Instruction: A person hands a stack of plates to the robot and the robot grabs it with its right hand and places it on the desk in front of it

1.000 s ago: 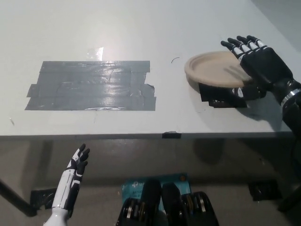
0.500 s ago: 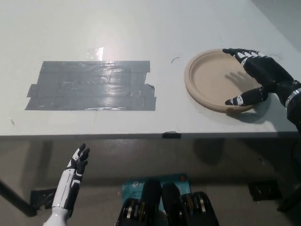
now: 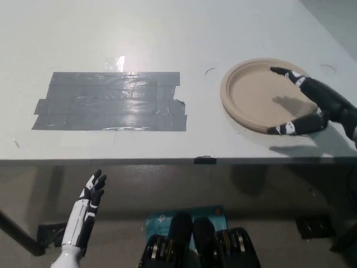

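A stack of tan paper plates (image 3: 256, 95) lies flat on the white desk (image 3: 167, 33), at its right side. My black right hand (image 3: 315, 106) hovers over the stack's right rim with its fingers spread apart, holding nothing. One fingertip reaches the far rim, another lies at the near rim. My white left hand (image 3: 86, 215) rests below the desk's front edge at the lower left, fingers stretched out and apart.
A broad patch of grey tape (image 3: 109, 100) covers the desk's left middle. A small black tape piece (image 3: 203, 160) sits on the front edge. Under the desk lie a blue package (image 3: 162, 218) and black table feet (image 3: 315, 226).
The plates went from tilted in my right hand to flat on the desk. The hand then drew back a little to the right, still over the stack.
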`<state>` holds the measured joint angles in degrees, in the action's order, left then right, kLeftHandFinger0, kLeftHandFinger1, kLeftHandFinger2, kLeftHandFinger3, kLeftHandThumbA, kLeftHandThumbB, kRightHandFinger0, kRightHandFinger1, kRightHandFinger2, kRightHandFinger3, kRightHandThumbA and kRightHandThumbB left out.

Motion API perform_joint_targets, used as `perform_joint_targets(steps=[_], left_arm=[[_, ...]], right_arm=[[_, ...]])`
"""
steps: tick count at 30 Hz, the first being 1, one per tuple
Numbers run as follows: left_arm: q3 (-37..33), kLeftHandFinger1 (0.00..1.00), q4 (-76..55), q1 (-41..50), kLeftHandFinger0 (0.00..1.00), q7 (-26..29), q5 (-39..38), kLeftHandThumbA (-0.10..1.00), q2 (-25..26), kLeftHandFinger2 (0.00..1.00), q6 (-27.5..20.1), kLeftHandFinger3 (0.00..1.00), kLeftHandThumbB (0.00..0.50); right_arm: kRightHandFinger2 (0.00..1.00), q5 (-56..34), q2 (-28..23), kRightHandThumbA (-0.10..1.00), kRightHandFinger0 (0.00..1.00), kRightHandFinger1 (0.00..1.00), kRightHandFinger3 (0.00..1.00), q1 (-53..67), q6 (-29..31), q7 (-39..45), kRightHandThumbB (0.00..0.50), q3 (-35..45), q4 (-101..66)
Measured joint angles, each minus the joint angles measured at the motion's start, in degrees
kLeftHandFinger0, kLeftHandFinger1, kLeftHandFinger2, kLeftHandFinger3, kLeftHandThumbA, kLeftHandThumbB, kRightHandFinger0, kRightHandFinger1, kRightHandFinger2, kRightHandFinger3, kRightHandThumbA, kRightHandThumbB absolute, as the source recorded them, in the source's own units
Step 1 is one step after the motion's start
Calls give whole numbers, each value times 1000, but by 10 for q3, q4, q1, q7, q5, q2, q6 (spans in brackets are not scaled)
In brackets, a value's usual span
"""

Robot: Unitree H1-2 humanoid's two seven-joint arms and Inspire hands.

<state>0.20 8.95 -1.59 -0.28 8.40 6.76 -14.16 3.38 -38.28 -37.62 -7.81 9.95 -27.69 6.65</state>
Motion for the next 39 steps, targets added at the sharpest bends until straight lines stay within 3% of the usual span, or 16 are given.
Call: perform_joint_targets(steps=[7, 19, 22, 26, 33, 39], left_arm=[[0, 1000, 1, -7, 1000, 0, 0, 1000, -1, 1000, 0, 1000, 196], [1, 1000, 11, -52, 1000, 0, -1, 1000, -2, 1000, 0, 1000, 184], [2, 1000, 16, -58, 1000, 0, -1, 1000, -1, 1000, 0, 1000, 189], [2, 1000, 18, -61, 1000, 0, -2, 1000, -2, 1000, 1, 1000, 189], [0, 1000, 16, -61, 1000, 0, -6, 1000, -2, 1000, 0, 1000, 192], [-5, 1000, 13, -44, 1000, -3, -8, 1000, -5, 1000, -1, 1000, 175]], right_arm=[[1000, -76, -30, 1000, 1000, 1000, 1000, 83, 3, -2, 500, 52, -118], [1000, -182, -34, 1000, 1000, 1000, 1000, 169, 12, -18, 500, 117, -325], [1000, -211, -18, 1000, 1000, 1000, 1000, 198, 21, -24, 463, 128, -388], [1000, -255, 31, 1000, 1000, 1000, 1000, 247, 32, -34, 407, 144, -453], [1000, -289, 198, 1000, 1000, 1000, 1000, 357, 66, -47, 337, 170, -396], [1000, -280, 244, 1000, 1000, 1000, 1000, 387, 81, -47, 281, 186, -293]])
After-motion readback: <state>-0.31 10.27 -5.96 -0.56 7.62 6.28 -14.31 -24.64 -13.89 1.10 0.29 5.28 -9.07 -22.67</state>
